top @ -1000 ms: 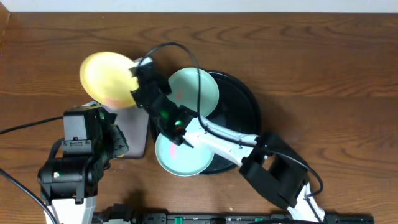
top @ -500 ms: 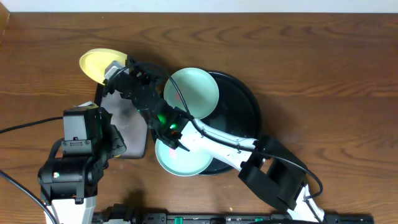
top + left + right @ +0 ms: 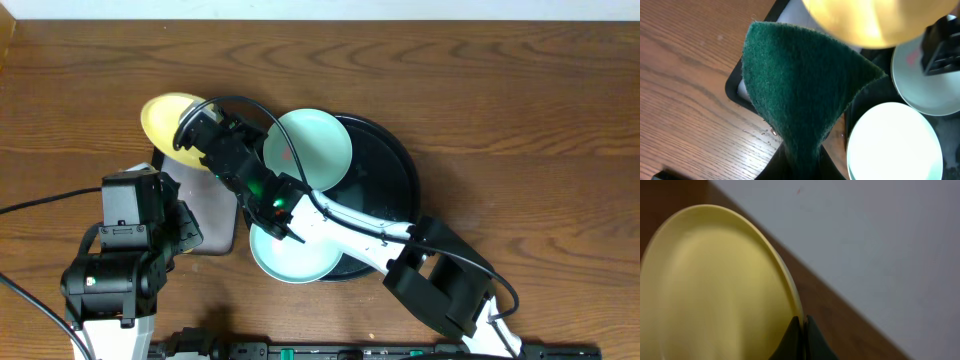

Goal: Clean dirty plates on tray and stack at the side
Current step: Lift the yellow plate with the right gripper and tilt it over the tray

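**Now: yellow plate held on edge, pad ready in front**

Grip: the right fingers [image 3: 802,330] are pinched shut on the thin rim of the yellow plate [image 3: 168,118]. The plate is off the round black tray [image 3: 395,180]. It hangs tilted above the rear end of the small rectangular tray [image 3: 215,215], to the left.

Why so, by my reading: a rim hold leaves both faces free for wiping, and any drips land in the small tray, not on the worktop [image 3: 500,90].

Pose: the right arm stretches from front right across the round tray, passing over the front mint plate [image 3: 290,255]. Its wrist is turned toward the back left. The rear mint plate [image 3: 310,148] lies at the tray's left side and shows a reddish smear.

The left fingers [image 3: 799,170] are clamped on a green scouring pad [image 3: 800,95], which points down out of them close in front of the yellow plate. Whether pad and plate touch, the wrist view does not settle. The left arm sits folded at front left.

Stage, as I judge it: scrubbing of the first plate; nothing stacked at the side yet.
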Available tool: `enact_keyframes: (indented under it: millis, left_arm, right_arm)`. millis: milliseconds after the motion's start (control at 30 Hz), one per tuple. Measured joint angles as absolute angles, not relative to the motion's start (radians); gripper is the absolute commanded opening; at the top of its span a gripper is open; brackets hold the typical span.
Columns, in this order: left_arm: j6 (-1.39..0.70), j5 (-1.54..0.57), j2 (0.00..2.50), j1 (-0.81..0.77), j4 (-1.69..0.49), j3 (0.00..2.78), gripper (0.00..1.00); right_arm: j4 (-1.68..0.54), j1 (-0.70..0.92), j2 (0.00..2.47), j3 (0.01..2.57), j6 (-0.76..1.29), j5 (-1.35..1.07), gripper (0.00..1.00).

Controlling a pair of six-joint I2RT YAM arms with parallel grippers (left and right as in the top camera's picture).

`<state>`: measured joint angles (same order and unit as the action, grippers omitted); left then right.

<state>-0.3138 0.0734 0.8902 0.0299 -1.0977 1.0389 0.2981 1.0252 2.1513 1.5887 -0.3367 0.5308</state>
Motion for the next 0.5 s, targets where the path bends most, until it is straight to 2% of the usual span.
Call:
enact_keyframes:
  millis: [267, 500]
  left_arm:
    - [-0.314, 0.078, 0.89, 0.03, -1.098, 1.039, 0.08]
    - [-0.314, 0.078, 0.89, 0.03, -1.103, 1.039, 0.08]
  right_arm:
    - [0.028, 0.989, 2.07, 1.588, -0.064, 0.366, 0.01]
    - [-0.213, 0.802, 1.906, 1.59, 0.203, 0.124, 0.01]
